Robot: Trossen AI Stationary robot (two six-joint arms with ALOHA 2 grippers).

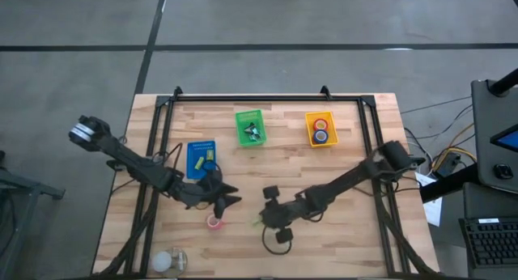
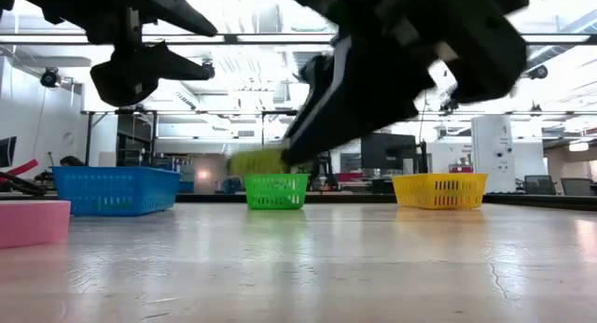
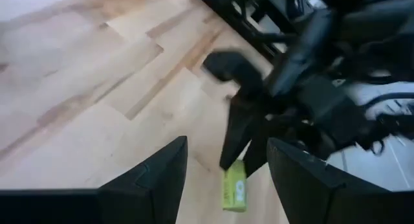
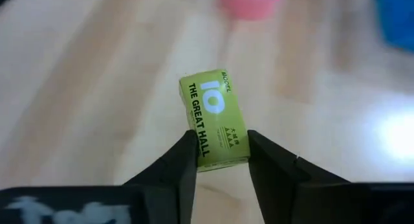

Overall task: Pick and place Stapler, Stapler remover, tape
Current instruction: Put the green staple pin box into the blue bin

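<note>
My right gripper [image 4: 222,138] is shut on a small yellow-green box [image 4: 213,117] printed "10 THE GREAT HALL". It is near the table's middle front in the high view [image 1: 263,221]. The box also shows in the low view [image 2: 256,161] and the left wrist view [image 3: 235,188]. My left gripper [image 1: 227,197] is open and empty, just left of the right gripper and above the table. A pink-red tape roll [image 1: 214,222] lies flat on the table below it. A red tape roll [image 1: 321,125] and a blue one [image 1: 323,137] lie in the yellow basket [image 1: 309,130]. My right gripper pinches the box's two long sides at the end nearest the wrist [image 4: 217,158], between its two fingers. The fingers slant down from the table's right and lie along the box. The box sticks out past the fingertips, lifted clear of the table.
A blue basket [image 1: 201,159] holding small yellow things, a green basket [image 1: 250,128] and the yellow basket stand in a row toward the far side. A white round thing [image 1: 162,261] lies at the near left corner. A black frame [image 1: 251,97] runs along the far edge.
</note>
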